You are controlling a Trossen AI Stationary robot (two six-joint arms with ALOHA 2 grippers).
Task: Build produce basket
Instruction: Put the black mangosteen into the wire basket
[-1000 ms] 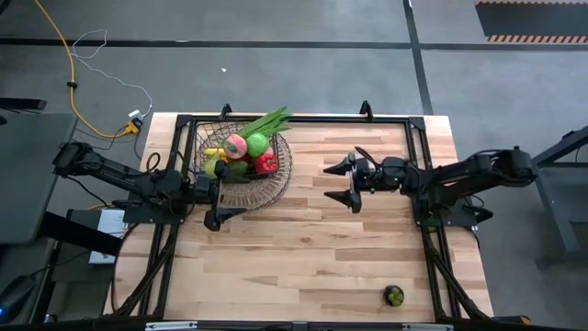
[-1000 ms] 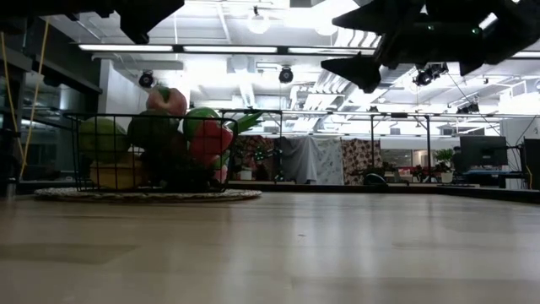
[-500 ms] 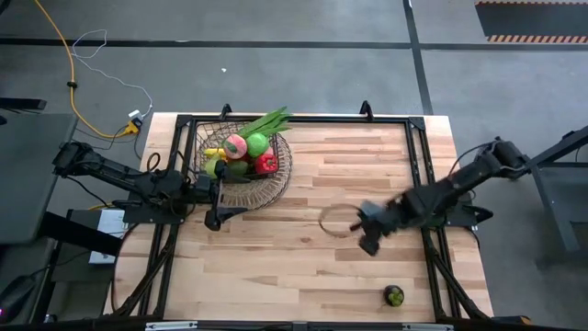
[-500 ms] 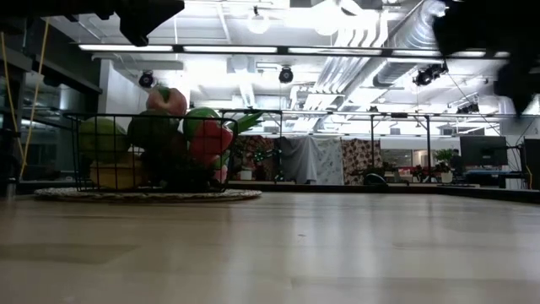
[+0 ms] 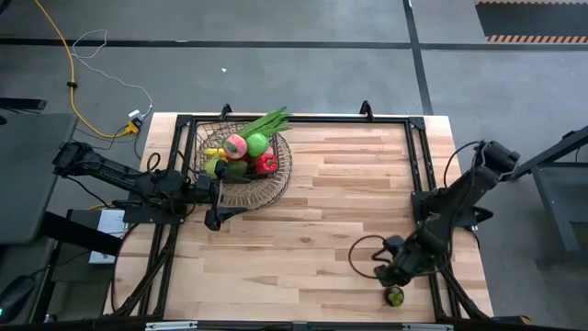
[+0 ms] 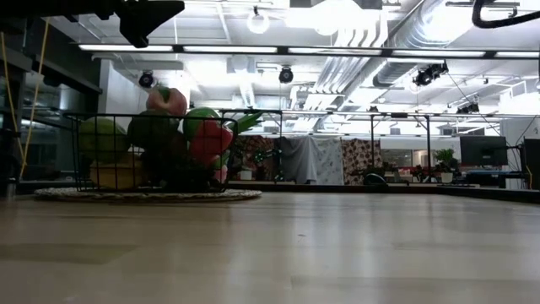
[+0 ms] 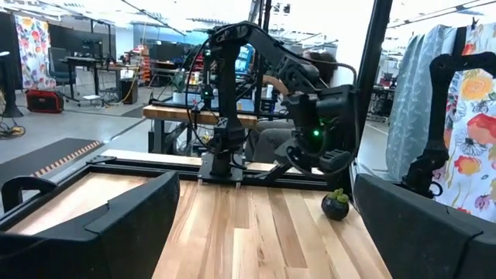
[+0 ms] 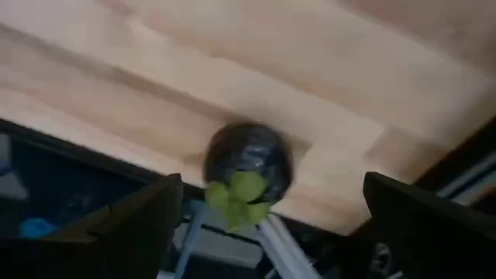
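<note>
The dark wire basket point(image 5: 266, 179) stands at the table's far left, and produce point(image 5: 241, 154) of green, red, pink and yellow is piled in it, with leafy stalks point(image 5: 272, 120) sticking out over its far rim. One dark purple fruit with a green leafy cap point(image 5: 394, 295) lies alone near the table's near right corner; it also shows in the right wrist view point(image 8: 246, 164) and the left wrist view point(image 7: 335, 204). My right gripper point(image 5: 390, 274) hangs open just above it, pointing steeply down, with a finger on either side point(image 8: 271, 190). My left gripper point(image 5: 226, 200) waits open and level beside the basket's near side.
A black frame rail point(image 5: 423, 165) runs along the table's right side, close to the right arm. The near table edge point(image 5: 395, 317) lies just beyond the lone fruit. Bare wood point(image 5: 312, 230) spreads between the basket and the fruit.
My right gripper has swung from the table's middle toward the near right corner, tipping from level to steeply down and rolling about its own axis. It now stands over the lone purple fruit with its fingers still open. The fruit and the basket have not moved.
</note>
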